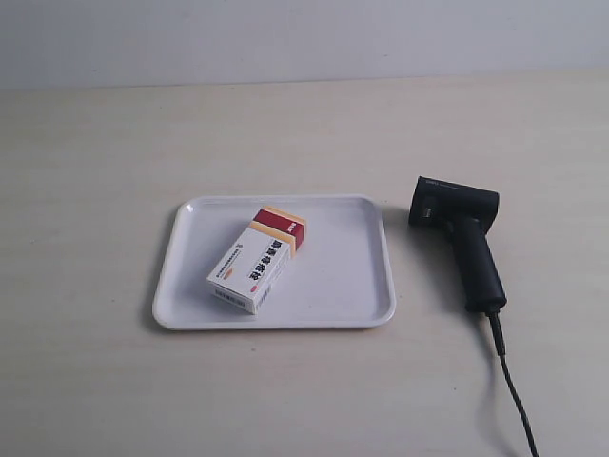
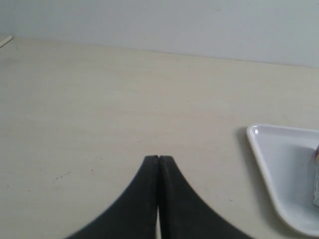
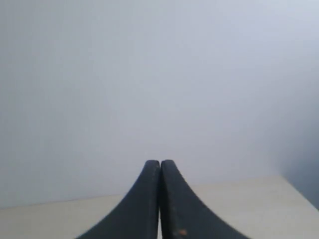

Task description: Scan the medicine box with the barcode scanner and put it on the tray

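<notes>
The medicine box (image 1: 259,258), white with a dark red and tan band at its far end, lies flat inside the white tray (image 1: 338,286) at the middle of the table. The black barcode scanner (image 1: 462,236) lies on the table just beside the tray, its thin cable (image 1: 512,386) trailing toward the near edge. Neither arm shows in the exterior view. My left gripper (image 2: 158,158) is shut on nothing above bare table, with a corner of the tray (image 2: 279,164) off to one side. My right gripper (image 3: 160,163) is shut and empty, facing the wall.
The table (image 1: 114,162) is pale wood-grain with a plain grey wall (image 1: 285,38) behind it. In the left wrist view a sliver of the box (image 2: 316,179) shows at the frame's edge.
</notes>
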Motion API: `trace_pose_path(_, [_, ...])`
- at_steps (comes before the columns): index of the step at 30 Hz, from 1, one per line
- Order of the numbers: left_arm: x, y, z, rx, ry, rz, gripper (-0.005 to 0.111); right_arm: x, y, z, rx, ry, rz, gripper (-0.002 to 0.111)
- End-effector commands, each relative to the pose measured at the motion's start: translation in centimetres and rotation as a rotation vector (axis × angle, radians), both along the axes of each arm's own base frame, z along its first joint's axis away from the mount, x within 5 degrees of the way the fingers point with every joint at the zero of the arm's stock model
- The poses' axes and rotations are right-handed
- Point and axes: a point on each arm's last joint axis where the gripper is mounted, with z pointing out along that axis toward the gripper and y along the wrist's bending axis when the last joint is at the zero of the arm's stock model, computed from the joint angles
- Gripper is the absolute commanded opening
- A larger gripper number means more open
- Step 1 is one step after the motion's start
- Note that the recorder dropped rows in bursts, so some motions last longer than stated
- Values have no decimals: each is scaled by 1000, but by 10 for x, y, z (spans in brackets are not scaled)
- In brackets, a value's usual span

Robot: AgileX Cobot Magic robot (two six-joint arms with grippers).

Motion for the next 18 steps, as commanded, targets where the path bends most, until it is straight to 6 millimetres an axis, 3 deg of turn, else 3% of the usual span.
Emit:
trace_pose_path(1, [0, 0, 1, -7, -11, 0, 0, 19, -5, -44, -45, 35, -137, 0])
trace_pose_path(6, [0, 0, 1, -7, -11, 0, 0, 26, -7, -103, -83, 97, -147, 0])
trace_pose_path(11, [0, 0, 1, -7, -11, 0, 0, 26, -6, -145, -89, 116, -145, 0])
trace_pose_path(14, [0, 0, 1, -7, -11, 0, 0, 25, -6, -160, -90, 137, -144, 0])
trace_pose_path(18, [0, 0, 1, -7, -11, 0, 0, 25, -7, -163, -89, 167, -144, 0])
